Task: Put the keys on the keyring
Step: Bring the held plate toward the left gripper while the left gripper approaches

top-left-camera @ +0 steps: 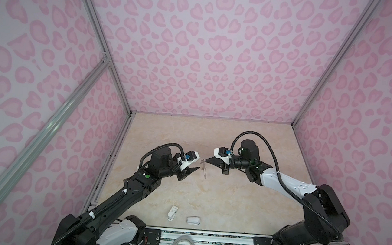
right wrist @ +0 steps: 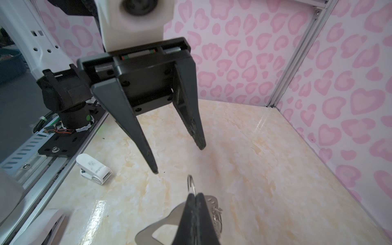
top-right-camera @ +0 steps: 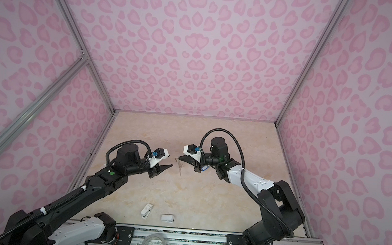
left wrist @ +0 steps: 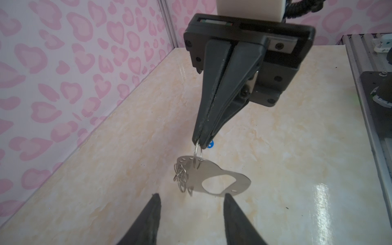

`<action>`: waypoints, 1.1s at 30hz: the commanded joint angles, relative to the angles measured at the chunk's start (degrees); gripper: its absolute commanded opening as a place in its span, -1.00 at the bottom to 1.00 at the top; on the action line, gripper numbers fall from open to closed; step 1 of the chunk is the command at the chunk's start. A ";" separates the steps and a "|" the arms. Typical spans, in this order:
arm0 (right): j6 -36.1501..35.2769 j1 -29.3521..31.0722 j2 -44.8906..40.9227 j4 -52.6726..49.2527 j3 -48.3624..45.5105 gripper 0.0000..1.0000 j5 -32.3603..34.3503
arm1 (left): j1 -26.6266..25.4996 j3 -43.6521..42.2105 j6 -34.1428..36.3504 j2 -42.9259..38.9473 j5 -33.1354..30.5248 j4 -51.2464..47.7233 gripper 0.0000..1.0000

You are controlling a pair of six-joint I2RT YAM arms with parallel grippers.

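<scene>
So the right gripper (left wrist: 200, 144) was clamped shut on one split ring (left wrist: 197, 156), and the keyring (left wrist: 212, 169) dangled just under its tips. The left gripper (right wrist: 179, 159) sat facing it, jaws apart, nothing in them. My take: no key was in hand yet, and the left one needed to take hold of the keyring. The right should hold dead steady, since that plate looked like it'd swing. The left wrist view showed the plate, cut-out and tangle of spare rings clearly; in both top views it was just a thin sliver. A top view showed a blue tag (top-right-camera: 204, 168) under the right arm, behind its gripper. Couldn't find the red key anywhere.
</scene>
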 commanded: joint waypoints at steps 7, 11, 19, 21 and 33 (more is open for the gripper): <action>3.51 -0.08 0.14 7.29 -1.36 -1.00 -3.46 | -2.35 3.17 0.55 3.18 -1.55 1.79 -0.22; 3.20 -0.22 0.12 7.10 -1.58 -1.00 -3.63 | -3.02 3.60 0.59 3.61 -1.55 1.89 -0.34; 2.39 -0.39 0.07 6.34 -1.82 -1.00 -4.51 | -3.68 4.76 -0.07 4.59 -1.07 1.76 -0.51; 2.30 -0.52 -0.01 6.35 -1.83 -1.00 -4.76 | -3.93 5.01 0.23 4.93 -0.94 1.59 -0.56; 1.34 -3.07 -2.76 7.30 -4.52 -0.63 -2.41 | -4.47 7.40 1.40 6.03 1.94 -0.24 -0.93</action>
